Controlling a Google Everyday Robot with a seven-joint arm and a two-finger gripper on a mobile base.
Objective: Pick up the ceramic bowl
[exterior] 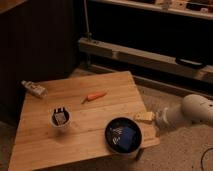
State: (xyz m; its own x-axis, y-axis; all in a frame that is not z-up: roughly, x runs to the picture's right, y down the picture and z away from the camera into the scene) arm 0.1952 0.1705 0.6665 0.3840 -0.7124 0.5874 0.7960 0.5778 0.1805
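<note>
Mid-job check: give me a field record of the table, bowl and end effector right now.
target: wide round glossy black ceramic bowl, bluish inside, near table's front right corner
bowl status: on the table, not lifted
end effector: pale end effector at the table's right edge, beside the bowl's upper right rim; contact unclear
arm: white arm from the right
surface: light wooden table
others: small white cup with dark inside; orange carrot-shaped object; small pale tube at far left

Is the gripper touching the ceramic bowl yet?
Cannot tell. In the camera view the gripper sits right beside the rim of the ceramic bowl, on the side nearest the arm, with neither a gap nor contact plainly visible.
</note>
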